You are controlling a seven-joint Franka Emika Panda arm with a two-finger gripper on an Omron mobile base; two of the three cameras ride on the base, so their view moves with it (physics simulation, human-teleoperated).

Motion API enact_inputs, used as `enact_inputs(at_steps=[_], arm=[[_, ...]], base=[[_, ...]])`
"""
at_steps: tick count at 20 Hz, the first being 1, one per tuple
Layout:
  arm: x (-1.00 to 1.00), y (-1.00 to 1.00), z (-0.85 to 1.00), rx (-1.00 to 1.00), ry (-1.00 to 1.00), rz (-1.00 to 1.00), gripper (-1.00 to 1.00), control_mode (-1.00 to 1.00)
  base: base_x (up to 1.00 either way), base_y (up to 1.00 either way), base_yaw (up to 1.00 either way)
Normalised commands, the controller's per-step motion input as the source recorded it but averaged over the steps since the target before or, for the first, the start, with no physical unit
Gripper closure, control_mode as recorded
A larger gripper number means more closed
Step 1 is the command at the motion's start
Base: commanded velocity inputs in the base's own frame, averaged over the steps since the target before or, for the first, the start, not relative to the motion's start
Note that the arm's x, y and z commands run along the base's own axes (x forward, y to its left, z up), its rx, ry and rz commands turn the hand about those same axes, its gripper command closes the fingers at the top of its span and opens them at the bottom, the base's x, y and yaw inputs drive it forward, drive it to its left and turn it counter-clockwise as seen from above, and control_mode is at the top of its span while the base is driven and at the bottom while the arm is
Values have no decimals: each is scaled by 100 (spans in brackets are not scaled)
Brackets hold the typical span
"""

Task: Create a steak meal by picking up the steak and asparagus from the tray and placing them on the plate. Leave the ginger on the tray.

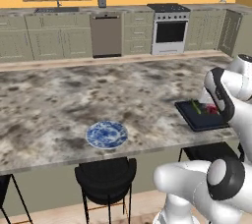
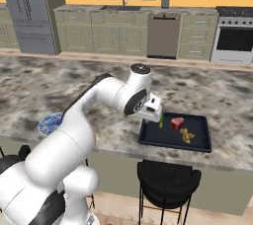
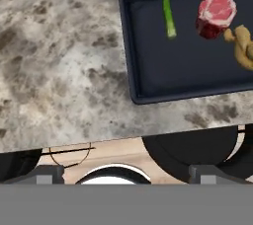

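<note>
Nearest you, a black stool [image 2: 165, 179] stands under the counter edge [image 2: 207, 162]; above it your gripper [image 2: 153, 112] hangs with jaws spread wide, empty, over the tray [image 2: 168, 142]'s left end; on the tray, asparagus [image 2: 160, 121] lies just beside it, then steak [image 2: 177, 123], ginger [image 2: 187, 135] rightmost; the plate [image 2: 48, 124] sits well apart, far left.

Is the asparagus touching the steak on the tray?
Apart. In the hand view, bare tray floor shows plainly between the asparagus and the steak.
</note>
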Motion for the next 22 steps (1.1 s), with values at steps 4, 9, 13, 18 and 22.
enact_inputs(at_steps=[4,9,13,18,22], arm=[[64,-88,-34,-1,16,-15,-100,-100],[64,-62,-21,0,10,-13,-100,-100],[60,-55,-17,0,5,-8,-100,-100],[38,-31,-32,1,0,-1,-100,-100],[39,-14,-43,2,0,0,-100,-100]], base=[[0,0,0],[0,0,0],[0,0,0],[0,0,0],[0,0,0]])
